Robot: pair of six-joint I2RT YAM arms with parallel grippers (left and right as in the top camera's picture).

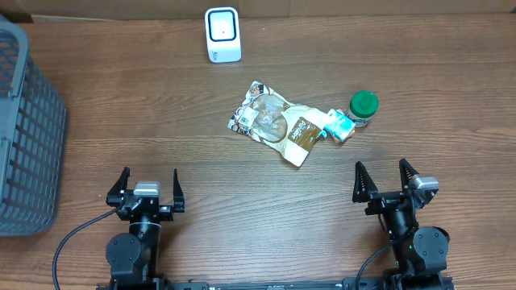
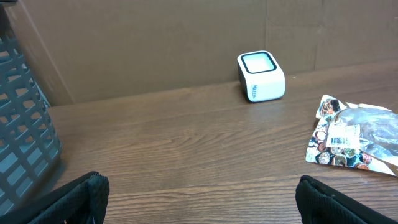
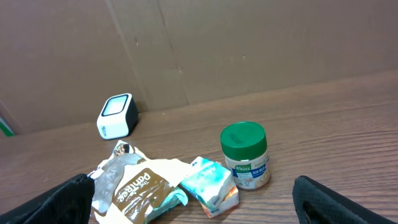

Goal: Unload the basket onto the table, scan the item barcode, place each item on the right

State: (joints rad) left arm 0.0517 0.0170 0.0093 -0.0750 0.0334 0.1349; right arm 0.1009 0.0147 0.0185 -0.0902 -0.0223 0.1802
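Snack pouch (image 1: 272,122) lies flat mid-surface with its printed side up, and my left wrist view shows a white barcode label (image 2: 341,138) near its left end. A small teal carton (image 1: 339,126) touches the pouch's right end. A green-lidded Knorr jar (image 1: 363,108) stands upright just beside the carton, on its far-right side. The white barcode scanner (image 1: 222,35), dark-rimmed pale window on top, sits at the far edge of the wooden surface (image 1: 161,105) by the cardboard wall (image 2: 155,43), well apart from the pouch. A grey plastic basket (image 1: 24,129) is at the far left edge, partly cut off. My left gripper (image 1: 148,179) is at the near edge, left of the pouch, jaws spread wide, nothing in them. My right gripper (image 1: 380,171) is at the near edge on the right, nearer than the jar, also wide open and empty. Both are well apart from every item.
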